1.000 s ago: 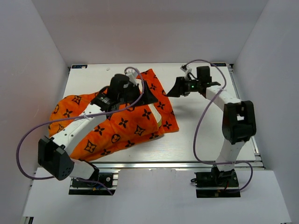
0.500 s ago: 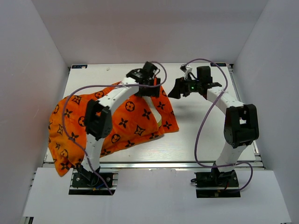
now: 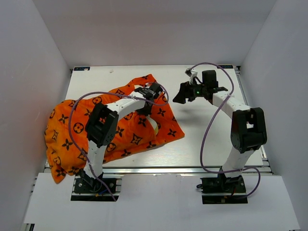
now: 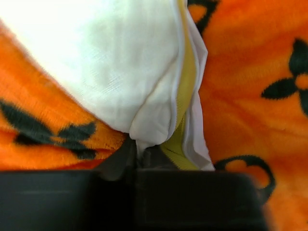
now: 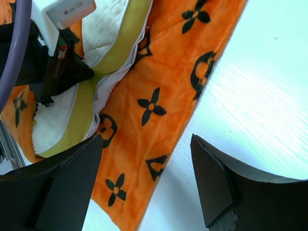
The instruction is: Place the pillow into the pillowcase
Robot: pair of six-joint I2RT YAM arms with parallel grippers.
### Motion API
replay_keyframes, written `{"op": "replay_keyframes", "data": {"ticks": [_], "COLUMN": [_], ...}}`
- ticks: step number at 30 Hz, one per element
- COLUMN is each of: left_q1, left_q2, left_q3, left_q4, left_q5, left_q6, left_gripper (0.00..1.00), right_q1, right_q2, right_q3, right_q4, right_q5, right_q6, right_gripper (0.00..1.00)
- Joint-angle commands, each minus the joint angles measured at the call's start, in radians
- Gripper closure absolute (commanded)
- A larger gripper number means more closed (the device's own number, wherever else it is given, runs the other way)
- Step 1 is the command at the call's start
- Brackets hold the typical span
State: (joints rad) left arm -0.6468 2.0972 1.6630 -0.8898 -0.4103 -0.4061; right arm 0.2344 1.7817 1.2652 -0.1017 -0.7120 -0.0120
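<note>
The orange pillowcase lies over the left half of the table, its left end drooping past the front edge. Most of the pillow is inside it; a white and yellow end shows at the case's mouth. My left gripper is shut on a pinched corner of the pillow beside the yellow band, and stands at the case's far right part. My right gripper hovers open just right of the case; between its fingers lie the pillowcase edge and bare table.
The white table is walled in by white panels at the back and both sides. Purple cables loop over both arms. The left arm's elbow stands over the middle of the case.
The left gripper has drawn back from the far edge and shut on the pillow's corner. The pillowcase has shifted left and hangs further off the front-left edge. The right arm has barely moved.
</note>
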Motion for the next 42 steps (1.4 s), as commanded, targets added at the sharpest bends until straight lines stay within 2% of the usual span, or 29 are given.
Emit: {"op": "replay_keyframes", "data": {"ticks": [1,4,6,12,18,21,23,24,28,30,33,37,42], "left_q1": [0.044,0.061,0.061,0.061,0.061,0.061,0.062,0.062,0.065,0.072,0.087,0.116,0.162], "left_q2": [-0.092,-0.179,-0.294,-0.571,-0.744,-0.787,-0.830,-0.841,-0.850,-0.849,-0.845,-0.858,-0.931], "left_q3": [-0.173,-0.235,-0.241,-0.167,-0.186,-0.233,-0.285,-0.302,-0.330,-0.330,-0.315,-0.293,-0.312], "left_q4": [-0.092,-0.086,-0.081,-0.110,-0.115,-0.126,-0.104,-0.098,-0.084,-0.071,-0.054,-0.023,0.057], "left_q5": [-0.048,-0.044,-0.036,-0.031,-0.050,-0.061,-0.059,-0.056,-0.047,-0.041,-0.019,0.027,0.157], "left_q6": [-0.019,-0.030,-0.039,-0.140,-0.212,-0.247,-0.273,-0.278,-0.295,-0.293,-0.292,-0.289,-0.290], "left_gripper": [1.00,1.00,1.00,1.00,1.00,1.00,1.00,1.00,1.00,1.00,1.00,1.00,1.00], "right_q1": [0.042,0.087,0.115,0.232,0.315,0.335,0.339,0.339,0.342,0.348,0.348,0.365,0.456], "right_q2": [-0.007,0.011,0.027,0.145,0.272,0.320,0.350,0.351,0.240,0.167,0.095,0.068,0.096], "right_q3": [0.048,0.059,0.066,0.161,0.302,0.352,0.384,0.390,0.265,0.221,0.189,0.152,0.057], "right_q4": [0.054,0.066,0.072,0.083,0.060,0.077,0.091,0.097,0.337,0.343,0.315,0.264,0.370], "right_q5": [-0.038,-0.059,-0.076,-0.049,0.003,0.014,-0.013,-0.041,-0.024,0.046,0.065,-0.073,-0.055], "right_q6": [-0.048,-0.089,-0.111,-0.167,-0.134,-0.068,0.035,0.064,0.199,0.184,0.159,0.242,0.374], "right_gripper": [0.21,0.21,0.21,0.21,0.21,0.22,0.23,0.26,0.29,0.29,0.30,0.36,0.38]}}
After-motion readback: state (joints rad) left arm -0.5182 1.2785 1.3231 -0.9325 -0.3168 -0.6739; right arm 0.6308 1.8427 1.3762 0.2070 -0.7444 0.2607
